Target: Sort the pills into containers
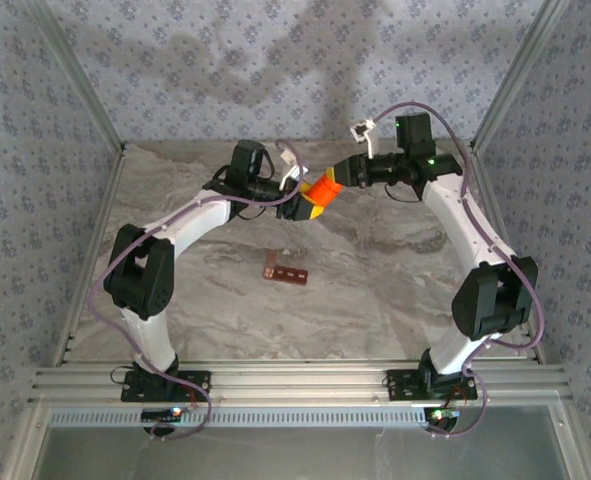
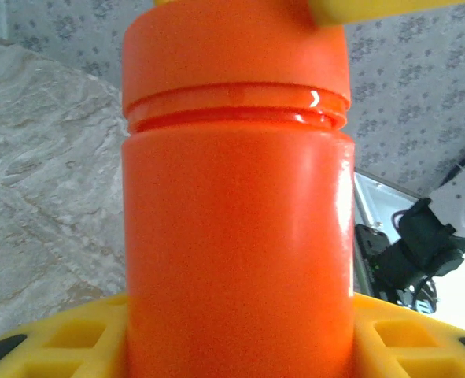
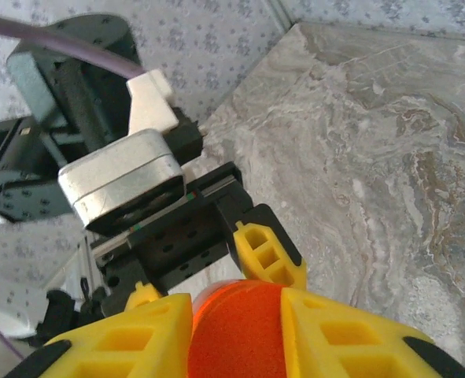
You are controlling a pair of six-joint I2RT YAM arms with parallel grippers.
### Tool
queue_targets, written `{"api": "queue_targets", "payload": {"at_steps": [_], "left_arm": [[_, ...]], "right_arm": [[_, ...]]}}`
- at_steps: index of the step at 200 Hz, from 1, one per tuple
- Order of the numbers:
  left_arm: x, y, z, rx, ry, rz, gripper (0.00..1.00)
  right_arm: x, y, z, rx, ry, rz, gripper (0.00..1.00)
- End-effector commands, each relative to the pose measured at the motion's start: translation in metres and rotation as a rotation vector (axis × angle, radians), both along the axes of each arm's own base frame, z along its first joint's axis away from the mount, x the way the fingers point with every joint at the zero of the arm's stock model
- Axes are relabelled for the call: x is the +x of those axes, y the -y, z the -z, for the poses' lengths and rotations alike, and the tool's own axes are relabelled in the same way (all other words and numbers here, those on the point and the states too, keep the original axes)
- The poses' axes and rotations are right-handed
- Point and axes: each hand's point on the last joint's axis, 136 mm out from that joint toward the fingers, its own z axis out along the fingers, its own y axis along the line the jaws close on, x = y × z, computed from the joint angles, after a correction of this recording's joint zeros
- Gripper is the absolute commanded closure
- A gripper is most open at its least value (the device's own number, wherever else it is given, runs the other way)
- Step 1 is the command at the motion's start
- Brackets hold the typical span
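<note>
An orange bottle (image 1: 323,187) hangs above the far middle of the table, held between both arms. My left gripper (image 1: 306,207) is shut on the bottle's body (image 2: 236,236), its yellow fingers (image 2: 409,339) on either side. My right gripper (image 1: 341,178) is shut on the bottle's orange cap (image 3: 236,331), with yellow fingers (image 3: 130,339) pressed against both sides of it. The cap (image 2: 232,55) sits on the bottle's neck. The containers (image 1: 285,270), a small red-brown strip, lie flat on the table nearer the arm bases. The pills are hidden from view.
The marble-patterned tabletop (image 1: 375,280) is bounded by patterned walls behind and at both sides. A metal rail (image 1: 295,385) runs along the near edge where both arm bases are bolted.
</note>
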Motion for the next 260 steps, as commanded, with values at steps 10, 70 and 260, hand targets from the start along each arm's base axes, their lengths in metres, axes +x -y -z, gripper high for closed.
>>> {"api": "queue_targets", "payload": {"at_steps": [10, 70, 260], "left_arm": [[0.001, 0.01, -0.036, -0.072, 0.173, -0.015, 1.0], [-0.002, 0.012, -0.03, -0.068, 0.167, -0.018, 1.0], [-0.02, 0.012, -0.042, -0.104, 0.091, 0.118, 1.0]], "right_arm": [[-0.01, -0.014, 0.027, -0.002, -0.152, 0.057, 0.67], [-0.006, -0.012, 0.026, 0.002, -0.168, 0.126, 0.56], [-0.014, 0.016, -0.034, 0.059, 0.018, -0.019, 0.17]]}}
